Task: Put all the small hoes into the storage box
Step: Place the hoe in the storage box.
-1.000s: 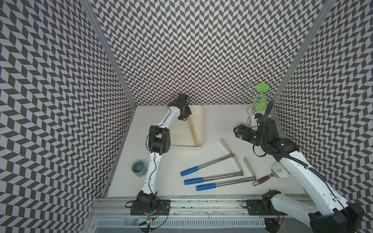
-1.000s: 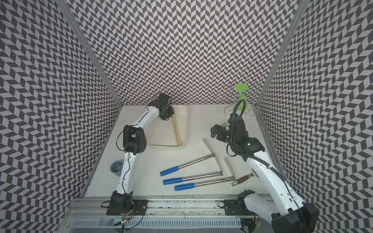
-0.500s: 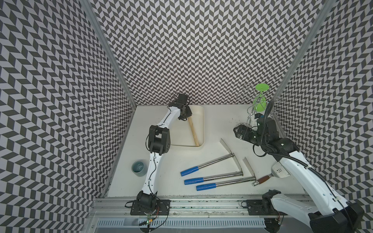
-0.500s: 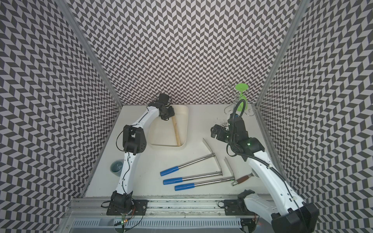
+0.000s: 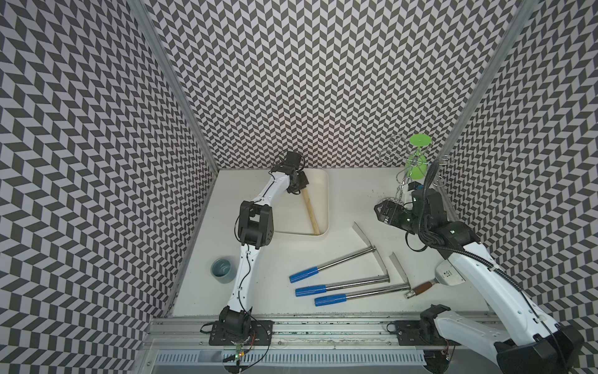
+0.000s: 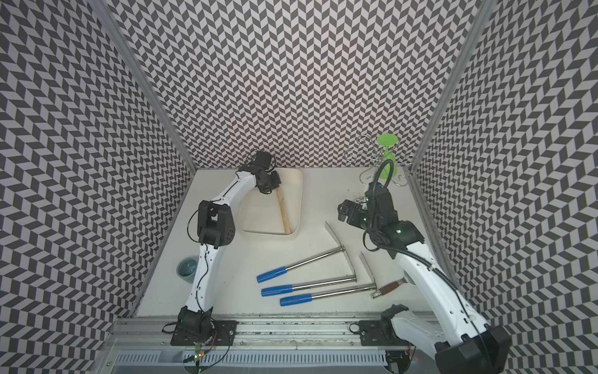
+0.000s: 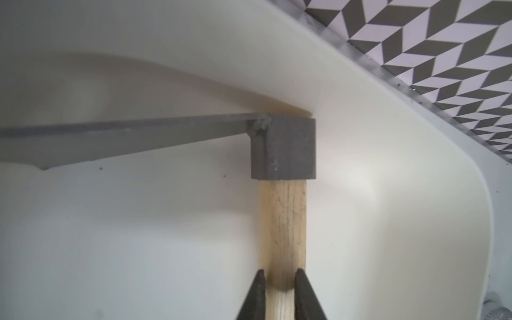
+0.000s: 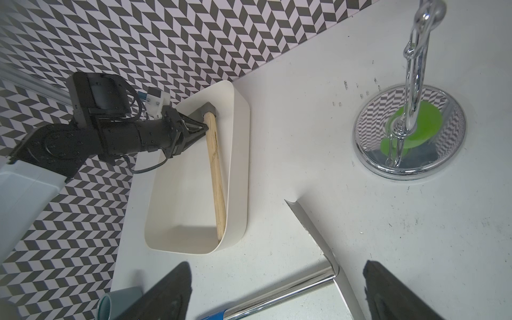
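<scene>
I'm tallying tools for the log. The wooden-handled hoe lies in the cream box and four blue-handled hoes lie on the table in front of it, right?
Not quite. Both top views show three blue-handled hoes on the table, not four. The rest holds: the wooden-handled hoe lies in the cream box.

White arms [image 5: 244, 275], black joint housings [image 5: 255, 223], black cables [image 5: 421, 210], dark pointed fingers [image 7: 255, 296]

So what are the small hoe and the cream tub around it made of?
The small hoe: pale wooden handle, dark grain streaks showing; dull grey metal head, apparently, with a rough weld blob. The shallow cream-white storage box: likely moulded plastic, smooth, faintly glossy, rounded corners.
</scene>
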`<state>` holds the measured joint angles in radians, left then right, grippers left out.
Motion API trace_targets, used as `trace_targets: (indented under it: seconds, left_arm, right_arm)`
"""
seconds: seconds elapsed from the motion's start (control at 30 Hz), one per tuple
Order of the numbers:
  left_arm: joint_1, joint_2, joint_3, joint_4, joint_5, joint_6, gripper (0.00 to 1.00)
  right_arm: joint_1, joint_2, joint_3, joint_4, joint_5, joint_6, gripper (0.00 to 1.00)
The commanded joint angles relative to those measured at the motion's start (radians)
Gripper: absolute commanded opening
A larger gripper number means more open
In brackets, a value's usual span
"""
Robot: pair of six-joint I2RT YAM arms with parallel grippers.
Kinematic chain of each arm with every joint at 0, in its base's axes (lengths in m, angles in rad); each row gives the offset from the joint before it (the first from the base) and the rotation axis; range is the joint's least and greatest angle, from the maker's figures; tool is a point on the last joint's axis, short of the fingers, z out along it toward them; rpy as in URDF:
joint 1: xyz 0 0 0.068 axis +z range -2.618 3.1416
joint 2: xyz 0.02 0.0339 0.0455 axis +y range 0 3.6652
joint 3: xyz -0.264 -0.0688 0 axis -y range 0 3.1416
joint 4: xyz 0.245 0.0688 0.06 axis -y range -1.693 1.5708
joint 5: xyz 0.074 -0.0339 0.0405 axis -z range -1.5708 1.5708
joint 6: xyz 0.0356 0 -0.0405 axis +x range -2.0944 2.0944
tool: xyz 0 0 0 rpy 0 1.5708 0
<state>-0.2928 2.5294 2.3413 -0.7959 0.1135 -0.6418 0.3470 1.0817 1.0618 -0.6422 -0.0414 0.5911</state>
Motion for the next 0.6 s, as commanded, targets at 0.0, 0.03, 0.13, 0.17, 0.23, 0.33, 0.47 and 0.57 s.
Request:
trace_targets:
  seconds: [0.0,0.03,0.13,0.17,0.23,0.33,0.47,0.57]
  left_arm:
    - [-0.011,0.049,-0.027,-0.017,0.009,0.010,0.14]
    - [-0.011,0.049,-0.030,-0.017,0.010,0.011,0.13]
    - [-0.011,0.048,-0.039,-0.022,0.009,0.014,0.12]
    - [-0.011,0.045,-0.042,-0.020,0.010,0.015,0.12]
    - [-0.011,0.031,-0.046,-0.017,0.008,0.019,0.16]
    - [-0.011,-0.012,-0.042,-0.015,0.007,0.024,0.29]
    - [-0.014,-0.107,-0.030,-0.006,0.013,0.038,0.44]
    - [-0.019,-0.206,-0.027,-0.002,0.009,0.060,0.49]
  right_arm:
    - [0.007,0.001,-0.003,0.044,0.004,-0.005,0.97]
    - [0.007,0.001,-0.003,0.045,0.005,-0.004,0.97]
    - [0.007,0.003,-0.002,0.045,0.003,-0.005,0.97]
    - [0.007,0.003,0.000,0.045,0.004,-0.006,0.97]
    - [0.007,0.003,0.001,0.045,0.005,-0.007,0.97]
    - [0.007,0.001,0.001,0.043,0.004,-0.007,0.97]
    - [0.008,0.001,0.004,0.043,0.001,-0.005,0.97]
    - [0.008,0.003,0.006,0.045,-0.005,-0.003,0.97]
